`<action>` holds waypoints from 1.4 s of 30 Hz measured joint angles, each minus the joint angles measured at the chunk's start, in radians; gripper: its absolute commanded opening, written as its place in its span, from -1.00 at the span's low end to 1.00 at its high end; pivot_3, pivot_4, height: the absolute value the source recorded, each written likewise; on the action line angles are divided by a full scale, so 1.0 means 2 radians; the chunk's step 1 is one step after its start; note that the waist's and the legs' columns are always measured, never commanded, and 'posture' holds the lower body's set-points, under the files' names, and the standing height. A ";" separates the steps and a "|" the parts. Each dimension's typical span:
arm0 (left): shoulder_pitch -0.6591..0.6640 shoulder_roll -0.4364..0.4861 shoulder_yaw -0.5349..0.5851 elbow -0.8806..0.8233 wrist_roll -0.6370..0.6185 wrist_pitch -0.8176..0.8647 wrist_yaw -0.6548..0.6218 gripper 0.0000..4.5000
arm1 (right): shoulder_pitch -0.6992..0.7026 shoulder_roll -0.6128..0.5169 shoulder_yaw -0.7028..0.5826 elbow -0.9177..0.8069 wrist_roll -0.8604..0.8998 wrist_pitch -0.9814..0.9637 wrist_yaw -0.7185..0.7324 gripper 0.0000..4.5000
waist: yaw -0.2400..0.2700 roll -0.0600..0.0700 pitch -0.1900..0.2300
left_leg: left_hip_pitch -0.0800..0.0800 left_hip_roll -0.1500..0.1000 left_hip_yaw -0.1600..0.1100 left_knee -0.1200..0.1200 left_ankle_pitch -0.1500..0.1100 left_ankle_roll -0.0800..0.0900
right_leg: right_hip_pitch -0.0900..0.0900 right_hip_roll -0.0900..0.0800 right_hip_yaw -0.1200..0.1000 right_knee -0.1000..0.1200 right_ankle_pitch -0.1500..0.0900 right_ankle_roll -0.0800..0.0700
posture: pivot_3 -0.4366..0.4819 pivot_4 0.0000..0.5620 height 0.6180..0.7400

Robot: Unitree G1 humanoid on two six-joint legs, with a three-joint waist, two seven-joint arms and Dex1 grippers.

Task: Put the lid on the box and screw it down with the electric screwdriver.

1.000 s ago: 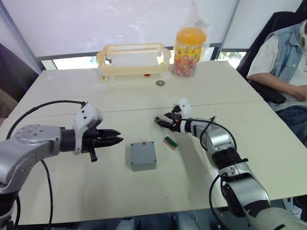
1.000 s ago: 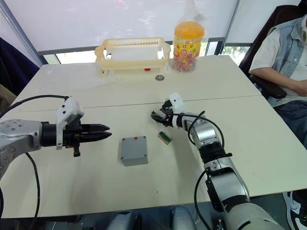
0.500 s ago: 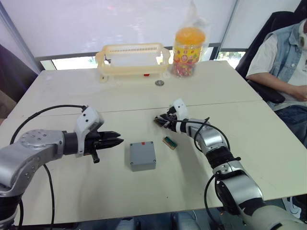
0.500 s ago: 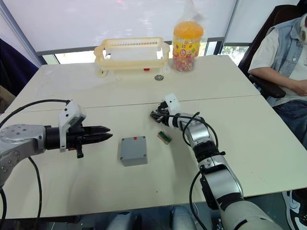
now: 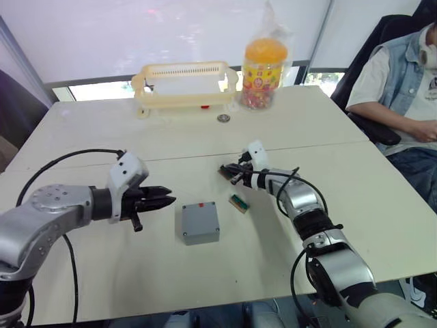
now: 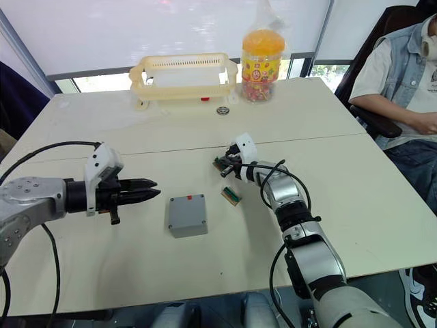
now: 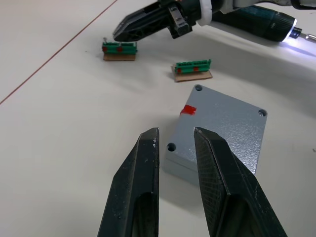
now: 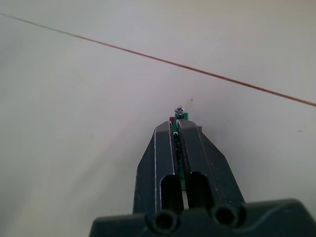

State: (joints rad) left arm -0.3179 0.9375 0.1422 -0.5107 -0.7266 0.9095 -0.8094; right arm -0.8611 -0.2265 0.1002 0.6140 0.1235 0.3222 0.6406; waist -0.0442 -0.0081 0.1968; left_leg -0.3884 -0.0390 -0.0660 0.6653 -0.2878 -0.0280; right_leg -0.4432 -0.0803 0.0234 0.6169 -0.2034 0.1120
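Hovering beside the box (image 5: 201, 223), your left gripper (image 5: 162, 197) stood narrowly parted; right gripper (image 8: 177, 129) closed above a green block (image 8: 180, 114).

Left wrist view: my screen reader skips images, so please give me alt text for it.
The left gripper, fingers slightly apart, points at a grey box with its lid on. Beyond lie two green blocks, the right gripper and the electric screwdriver, lit.

No legible text, labels, brands, numbers or signs anywhere

The electric screwdriver (image 7: 266, 22) is cut off by the frame edge.
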 measured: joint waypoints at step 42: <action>0.000 -0.001 -0.063 0.014 0.053 -0.048 -0.056 -0.52 | 0.163 -0.111 0.067 -0.460 0.116 0.194 0.070 -0.98 | 0.002 0.000 0.000 | 0.000 0.000 0.000 0.000 0.000 0.000 | 0.000 0.000 0.000 0.001 0.000 0.000 | -0.05 -0.47 1.00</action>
State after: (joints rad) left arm -0.3186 0.9350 0.0166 -0.4833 -0.6196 0.8142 -0.9218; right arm -0.5359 -0.4494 0.2347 -0.3062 0.3552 0.7104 0.7809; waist -0.0397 -0.0084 0.1965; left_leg -0.3877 -0.0387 -0.0658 0.6661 -0.2880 -0.0272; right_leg -0.4427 -0.0803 0.0233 0.6187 -0.2034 0.1120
